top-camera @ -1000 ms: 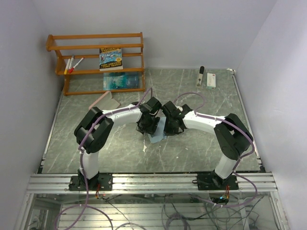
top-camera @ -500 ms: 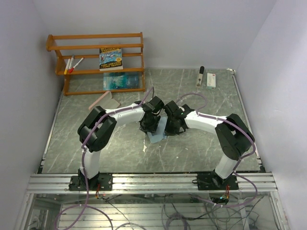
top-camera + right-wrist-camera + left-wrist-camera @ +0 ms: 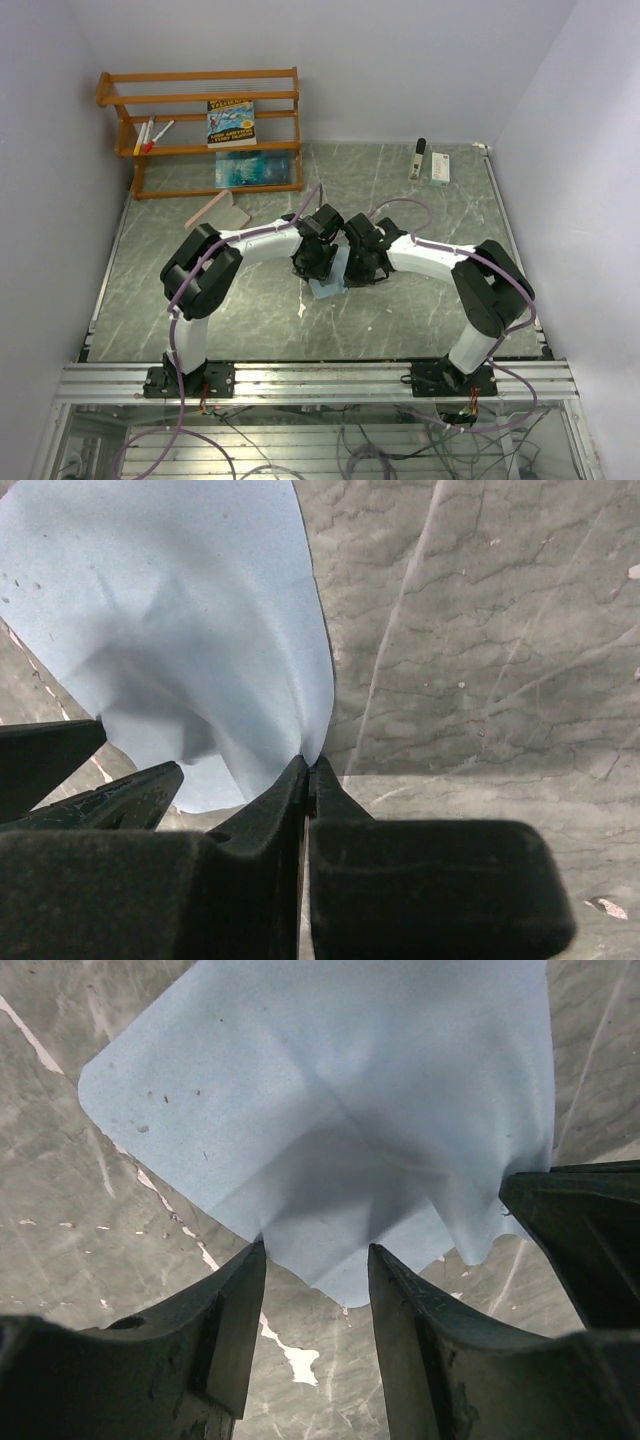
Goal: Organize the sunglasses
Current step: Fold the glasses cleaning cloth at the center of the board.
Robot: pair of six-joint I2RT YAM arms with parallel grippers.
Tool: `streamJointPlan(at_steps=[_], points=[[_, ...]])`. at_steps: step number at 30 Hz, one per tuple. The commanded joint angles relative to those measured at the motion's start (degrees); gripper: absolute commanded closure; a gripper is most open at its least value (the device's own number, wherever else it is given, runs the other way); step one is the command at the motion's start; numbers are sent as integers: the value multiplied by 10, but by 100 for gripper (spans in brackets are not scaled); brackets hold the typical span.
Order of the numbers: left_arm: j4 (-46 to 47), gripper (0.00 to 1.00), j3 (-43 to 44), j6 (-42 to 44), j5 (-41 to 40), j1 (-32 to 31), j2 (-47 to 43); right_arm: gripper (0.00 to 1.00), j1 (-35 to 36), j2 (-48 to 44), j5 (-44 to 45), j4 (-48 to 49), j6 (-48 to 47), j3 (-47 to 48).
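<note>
The left wrist has crept a bit closer to the right one over the last second, its elbow nudged inward, but about as much of the blue cloth (image 3: 328, 287) still shows between them from above. It sits about mid-bench, bunched up rather than lying flat.

The right claw (image 3: 308, 768) is clenched hard on one edge, with the fabric pinched right at the tips and spreading away toward the upper left of its wrist view. The left claw (image 3: 318, 1260) is released. Its fingers are spread with a clear gap, and the cloth's near edge sits just at that gap with neither finger pressing it (the right claw's dark finger pokes in at the right of that view, against the cloth).

One rounded corner points to the upper left in the left wrist view. From above, the visible strip runs roughly near-to-far between the two claws. With all the bunching I can't tell which side is really the long one.

Room-wise, open bench (image 3: 430, 320) stretches along the near side and out to the right. A white scrap (image 3: 303, 310) lies just near-left of the cloth. A pinkish flat piece (image 3: 220, 210) sits beyond the left arm. The wooden shelf (image 3: 200, 130) takes the far-left corner, well apart from the cloth.
</note>
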Motion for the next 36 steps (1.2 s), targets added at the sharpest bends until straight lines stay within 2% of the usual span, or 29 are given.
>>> streamJointPlan(at_steps=[1, 6, 12, 18, 23, 31, 33, 35, 36], points=[[-19, 43, -27, -15, 50, -136, 27, 100, 8, 52, 9, -30, -24, -13], [-42, 40, 1, -7, 54, -146, 31, 100, -7, 48, 6, -35, -37, -18], [-37, 38, -3, -8, 59, -161, 36, 100, -12, 76, -2, -33, -51, 3], [-17, 39, -12, -8, 71, -173, 56, 100, -22, 107, -5, -18, -54, 34], [-11, 43, -13, -10, 87, -192, 68, 100, -31, 121, -9, -17, -64, 62], [-2, 64, -20, -8, 129, -205, 93, 100, -60, 133, -22, -21, -86, 100], [-1, 75, -18, -4, 136, -207, 99, 100, -62, 133, -24, -21, -89, 101], [-7, 92, -10, 2, 132, -207, 100, 100, -63, 132, -26, -20, -89, 97], [-12, 93, -7, 4, 127, -207, 99, 100, -63, 132, -27, -19, -89, 95]])
